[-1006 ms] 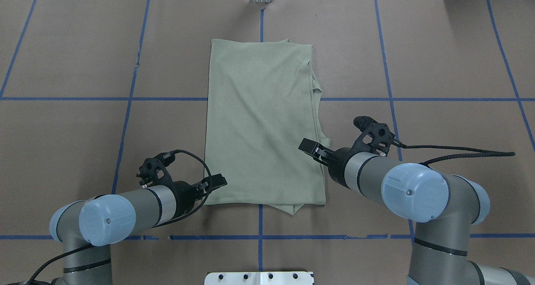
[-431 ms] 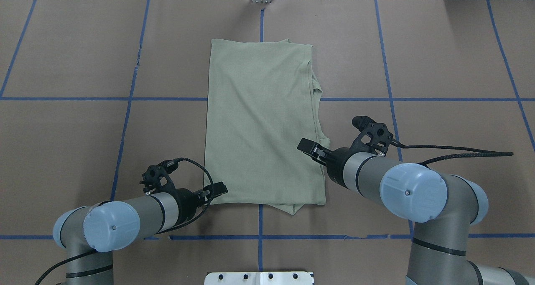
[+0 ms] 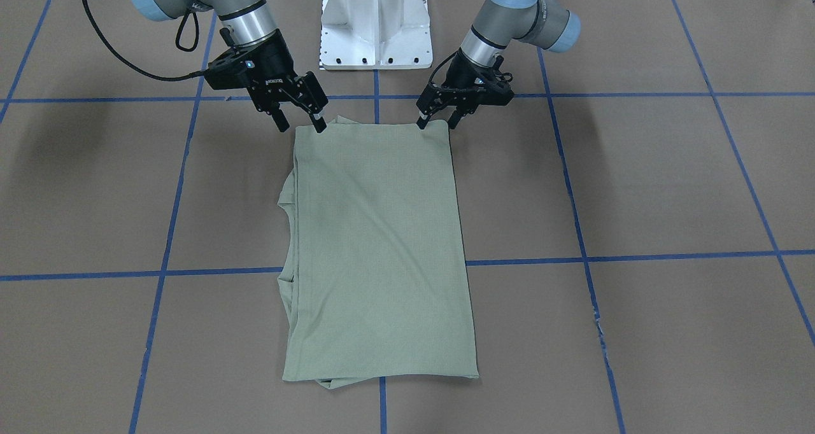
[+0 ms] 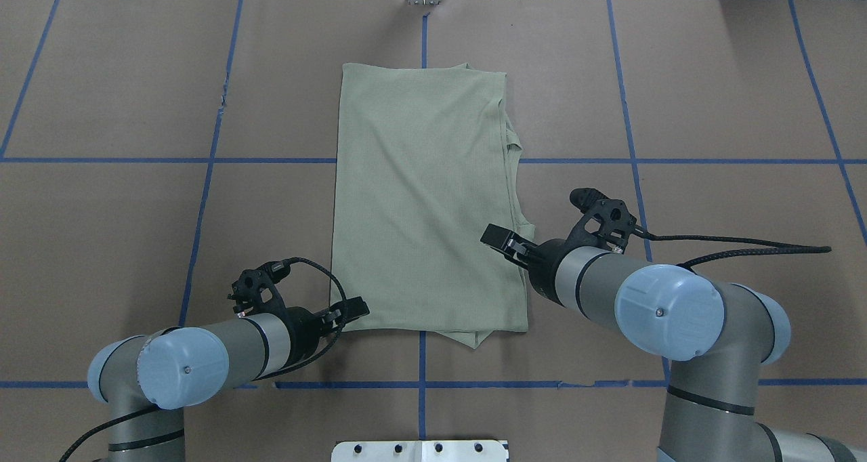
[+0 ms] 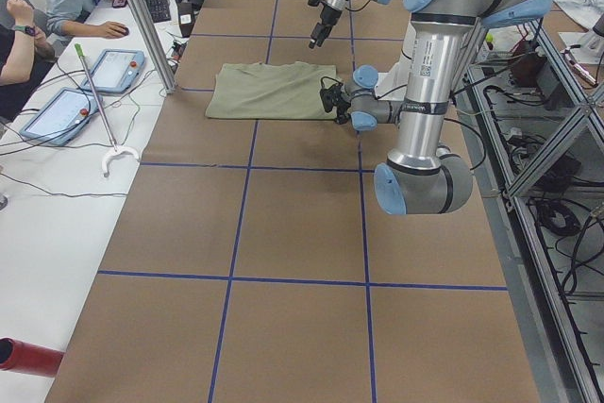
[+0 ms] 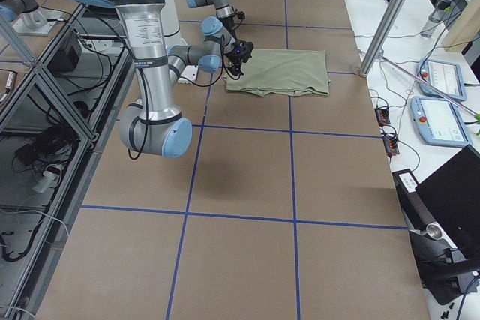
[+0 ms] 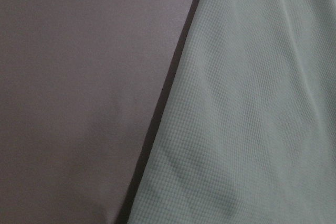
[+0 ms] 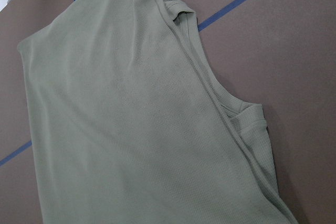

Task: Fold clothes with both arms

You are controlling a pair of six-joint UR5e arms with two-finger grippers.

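Brown table, shirt lengthwise away from robot; left gripper, right gripper both spread, empty.

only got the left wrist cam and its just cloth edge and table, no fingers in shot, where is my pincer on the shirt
Observer: The left pincer is at the shirt corner nearest the robot, on its left side, jaws open astride that corner.
Operator: ok and the other arm
Observer: The right pincer is open too. The side view shows it raised well above the shirt, not down at cloth level.
Operator: is it folded at all yet
Observer: It lies as a long rectangle with no sleeve sticking out, and folded layers peek out along the robot's right edge.
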